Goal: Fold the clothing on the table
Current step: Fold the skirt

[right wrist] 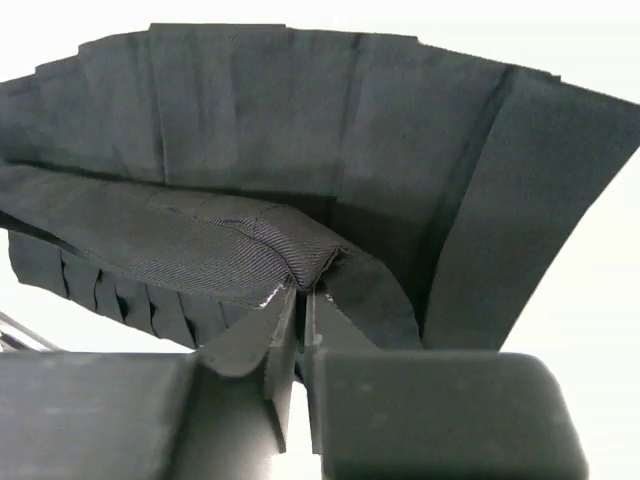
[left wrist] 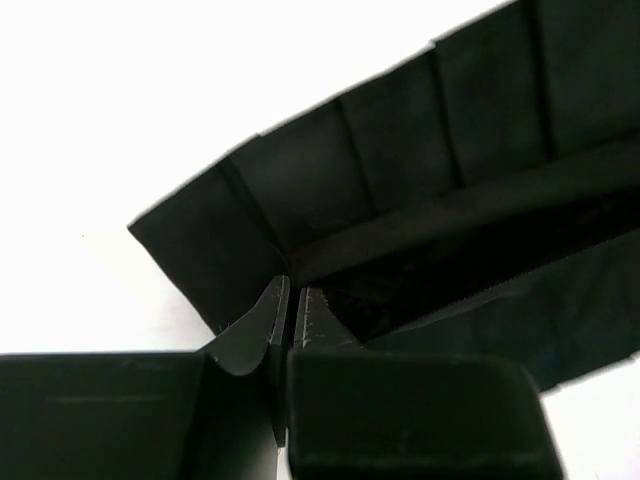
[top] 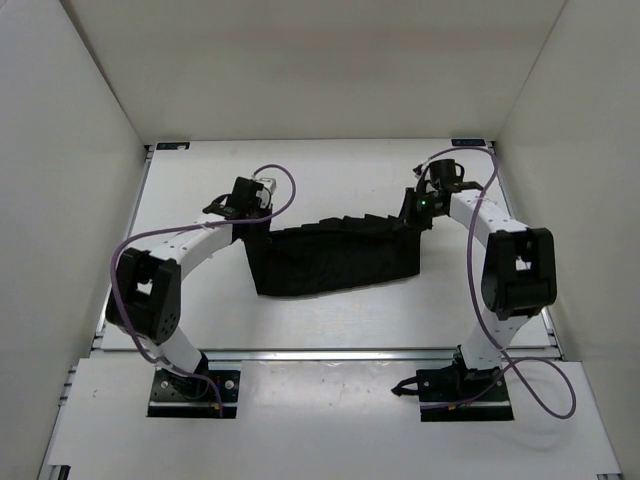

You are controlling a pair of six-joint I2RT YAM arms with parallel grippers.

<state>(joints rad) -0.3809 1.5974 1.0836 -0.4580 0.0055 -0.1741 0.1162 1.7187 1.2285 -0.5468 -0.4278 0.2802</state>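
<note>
The clothing, a black pleated skirt-like garment, hangs stretched between my two grippers over the middle of the white table. My left gripper is shut on its upper left corner; the left wrist view shows the jaws pinching the waistband edge of the clothing. At the upper right corner my right gripper is shut on the garment. In the right wrist view the right gripper clamps a bunched bit of ribbed waistband, with the clothing fanning out pleated behind.
White walls enclose the table on three sides. A metal rail runs along the near edge, with both arm bases bolted just in front of it. Purple cables loop off each arm.
</note>
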